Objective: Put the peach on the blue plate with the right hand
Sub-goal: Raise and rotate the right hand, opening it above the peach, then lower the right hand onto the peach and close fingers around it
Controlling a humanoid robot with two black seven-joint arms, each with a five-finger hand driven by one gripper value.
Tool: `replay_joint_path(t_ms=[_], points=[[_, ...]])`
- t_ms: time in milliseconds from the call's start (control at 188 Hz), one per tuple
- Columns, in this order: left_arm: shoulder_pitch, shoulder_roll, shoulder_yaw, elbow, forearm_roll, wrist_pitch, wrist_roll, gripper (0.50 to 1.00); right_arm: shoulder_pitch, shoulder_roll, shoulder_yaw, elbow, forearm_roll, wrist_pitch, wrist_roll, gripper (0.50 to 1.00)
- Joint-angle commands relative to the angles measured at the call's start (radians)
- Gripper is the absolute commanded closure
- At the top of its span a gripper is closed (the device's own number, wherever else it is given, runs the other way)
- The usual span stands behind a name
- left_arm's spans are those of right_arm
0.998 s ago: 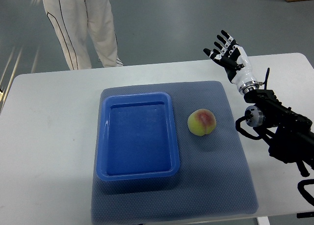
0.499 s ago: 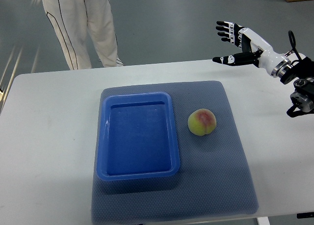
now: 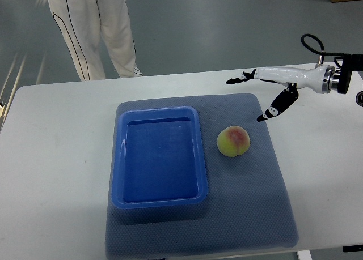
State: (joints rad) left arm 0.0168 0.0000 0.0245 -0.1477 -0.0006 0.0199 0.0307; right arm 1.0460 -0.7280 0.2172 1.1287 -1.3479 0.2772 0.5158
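Note:
A yellow-green peach (image 3: 233, 141) with a red blush lies on the grey mat (image 3: 249, 203), just right of the blue plate (image 3: 159, 197), a deep rectangular tray that holds nothing. My right hand (image 3: 252, 93) reaches in from the right edge, above and to the right of the peach. Its fingers (image 3: 241, 77) and thumb are spread wide, holding nothing, and it hangs apart from the fruit. The left arm does not show.
The mat lies on a white table (image 3: 51, 158). A person in white trousers (image 3: 93, 28) stands beyond the table's far edge at the upper left. Grey floor lies behind.
My right hand has swung down and left from above the table's far right corner toward the peach, turning edge-on with the thumb pointing down. Peach and plate have not moved.

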Motion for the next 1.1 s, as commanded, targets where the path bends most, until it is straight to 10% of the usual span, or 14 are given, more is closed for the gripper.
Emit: replay_joint_path(t_ms=[0, 1094], points=[[0.000, 0.000, 0.000, 0.000, 0.001, 0.000, 0.000, 0.500, 0.022, 0.002, -0.004, 0.014, -0.123, 0.043, 0.000, 0.572], [0.000, 0.000, 0.003, 0.002, 0.001, 0.000, 0.000, 0.500, 0.019, 0.213, -0.105, -0.093, -0.306, 0.043, -0.014, 0.574]])
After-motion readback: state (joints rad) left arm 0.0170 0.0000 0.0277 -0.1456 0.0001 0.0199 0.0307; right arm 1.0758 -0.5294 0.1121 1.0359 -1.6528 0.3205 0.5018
